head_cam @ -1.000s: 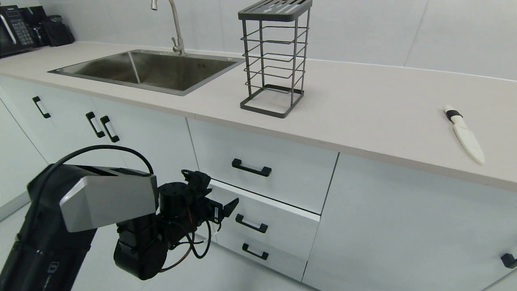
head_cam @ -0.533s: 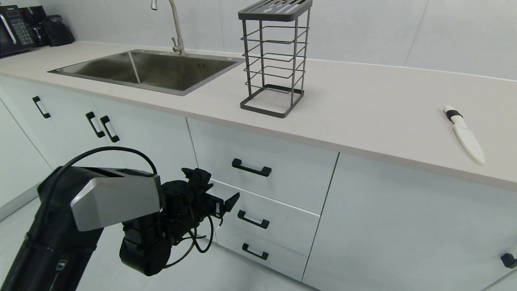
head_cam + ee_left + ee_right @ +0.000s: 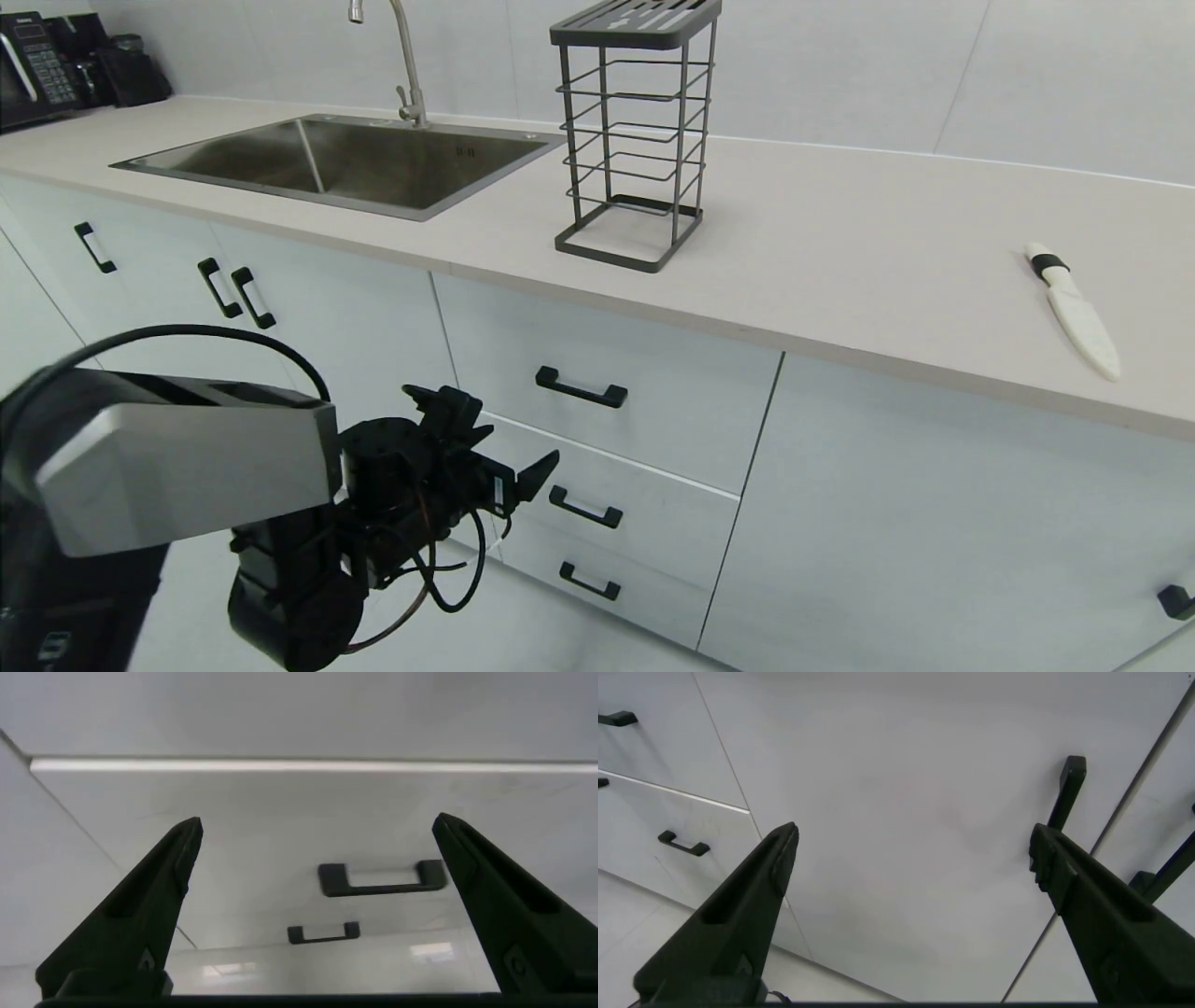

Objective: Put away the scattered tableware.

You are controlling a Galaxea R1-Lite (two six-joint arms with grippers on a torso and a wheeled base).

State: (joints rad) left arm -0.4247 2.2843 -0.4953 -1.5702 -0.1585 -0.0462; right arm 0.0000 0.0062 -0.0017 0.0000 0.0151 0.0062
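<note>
Here the left gripper (image 3: 318,833) gapes wide and empty before the white drawer fronts (image 3: 299,803) — the right gripper (image 3: 913,840) equally wide, holding nothing. The cream-white knife with a black band (image 3: 1074,313) lies on the beige countertop (image 3: 840,233), well apart from the black wire rack (image 3: 635,140).

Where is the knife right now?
In the head view, the knife lies on the countertop at the robot's right, near its front edge, far from the wire rack.

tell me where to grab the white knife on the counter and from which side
Probably the handle of the knife, the end with the black band, farther from the front edge of the counter. It lies flat with the blade pointing toward that edge, so come straight down from above, closing across the handle's narrow width.
</note>
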